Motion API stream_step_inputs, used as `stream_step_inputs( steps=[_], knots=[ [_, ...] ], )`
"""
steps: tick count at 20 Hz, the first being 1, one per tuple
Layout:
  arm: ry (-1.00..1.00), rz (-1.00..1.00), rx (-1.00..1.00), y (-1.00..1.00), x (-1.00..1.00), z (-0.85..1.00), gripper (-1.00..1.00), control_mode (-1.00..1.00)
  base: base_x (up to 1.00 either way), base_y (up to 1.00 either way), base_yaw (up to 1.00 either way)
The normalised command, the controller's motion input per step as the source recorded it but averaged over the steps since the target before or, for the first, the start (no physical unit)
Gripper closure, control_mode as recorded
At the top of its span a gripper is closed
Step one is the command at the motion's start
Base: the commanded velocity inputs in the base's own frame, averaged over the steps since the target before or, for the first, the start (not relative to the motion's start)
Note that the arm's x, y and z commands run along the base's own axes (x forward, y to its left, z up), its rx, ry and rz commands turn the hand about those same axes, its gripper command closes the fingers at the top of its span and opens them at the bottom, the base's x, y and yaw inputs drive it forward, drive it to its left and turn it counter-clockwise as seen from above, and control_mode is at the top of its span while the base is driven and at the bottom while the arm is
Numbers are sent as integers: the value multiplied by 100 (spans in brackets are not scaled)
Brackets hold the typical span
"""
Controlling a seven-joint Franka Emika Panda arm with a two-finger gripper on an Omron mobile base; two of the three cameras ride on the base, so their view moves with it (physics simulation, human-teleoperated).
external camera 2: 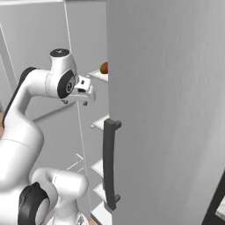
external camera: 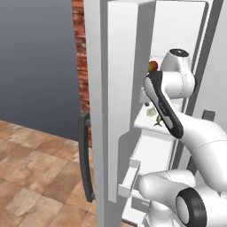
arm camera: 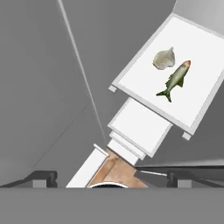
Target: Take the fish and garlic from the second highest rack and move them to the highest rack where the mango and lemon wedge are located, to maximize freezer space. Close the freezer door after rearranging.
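At far left in the left base view, the freezer door's long dark grey vertical bar handle stands against its tall white-lined panel. Right of it, the small rounded red-to-green mango sits on the highest white rack with its pale lip. My two-finger gripper hangs in front of the open tall white-lined freezer, just below that rack's level; my fingers are spread wide with nothing between them. Hand view: the plain flat white second highest rack carries the small whitish-grey pointed garlic bulb, and just right of it the slim grey-green fish with a reddish head, close together, contact uncertain.
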Motion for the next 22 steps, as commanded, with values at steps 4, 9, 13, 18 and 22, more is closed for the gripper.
stream_step_inputs(
  steps=[4,9,13,18,22],
  knots=[
    [0,0,0,0,0,0,-100,100,42,28,12],
    [0,0,0,0,0,0,-100,100,47,12,2],
    [-2,0,8,8,86,0,-100,-100,0,0,0],
    [-1,0,4,46,88,0,-100,-100,0,0,0],
    [0,0,0,60,66,0,-100,-100,0,0,0]
  ],
)
